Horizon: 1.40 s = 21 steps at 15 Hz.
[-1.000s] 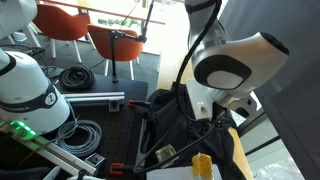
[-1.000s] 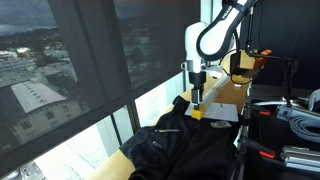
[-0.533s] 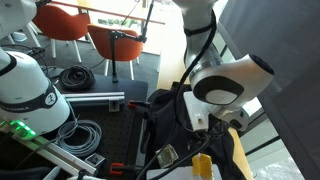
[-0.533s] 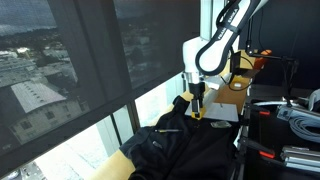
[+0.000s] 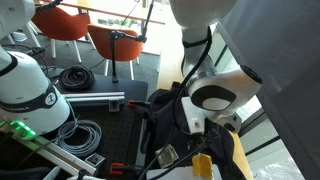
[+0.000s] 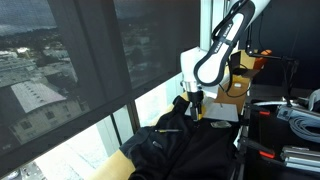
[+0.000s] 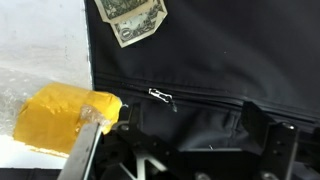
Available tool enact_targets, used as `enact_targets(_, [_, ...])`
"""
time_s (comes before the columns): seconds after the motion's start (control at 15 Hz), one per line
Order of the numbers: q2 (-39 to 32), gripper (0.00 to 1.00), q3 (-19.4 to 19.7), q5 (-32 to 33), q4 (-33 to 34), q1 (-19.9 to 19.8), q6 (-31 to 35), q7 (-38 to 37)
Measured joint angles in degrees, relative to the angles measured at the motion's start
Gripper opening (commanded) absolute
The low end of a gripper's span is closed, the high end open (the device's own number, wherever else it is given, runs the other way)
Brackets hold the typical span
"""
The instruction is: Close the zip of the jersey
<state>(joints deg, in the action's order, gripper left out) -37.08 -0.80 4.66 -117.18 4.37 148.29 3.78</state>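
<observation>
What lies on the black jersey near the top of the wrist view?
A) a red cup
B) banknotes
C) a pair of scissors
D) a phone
B: banknotes lie on the black jersey, above the silver zip pull.

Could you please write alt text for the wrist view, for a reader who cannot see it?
A black jersey fills most of the frame, with a small silver zip pull on its zip line near the centre. The open gripper reaches in from the bottom edge. A yellow block sits at lower left, and banknotes lie at the top.
</observation>
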Motion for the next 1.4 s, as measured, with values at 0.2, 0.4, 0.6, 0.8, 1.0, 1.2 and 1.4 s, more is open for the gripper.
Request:
enact_targets(0.2, [-1.66, 1.00, 0.57, 0.44, 1.00, 0.54, 0.18, -0.33])
enact_targets(0.4, [-2.83, 1.00, 0.76, 0.51, 1.91, 0.58, 0.20, -0.34])
enact_targets(0.6, [-3.62, 1.00, 0.86, 0.51, 2.75, 0.58, 0.22, -0.34])
enact_targets(0.8, [-4.60, 1.00, 0.89, 0.52, 3.73, 0.58, 0.24, -0.34])
enact_targets(1.0, [-5.93, 1.00, 1.08, 0.54, 5.11, 0.60, 0.25, -0.34])
enact_targets(1.2, [-7.48, 1.00, 1.51, 0.56, 6.55, 0.63, 0.25, -0.35])
enact_targets(1.4, [-9.04, 1.00, 1.74, 0.56, 7.79, 0.72, 0.25, -0.53])
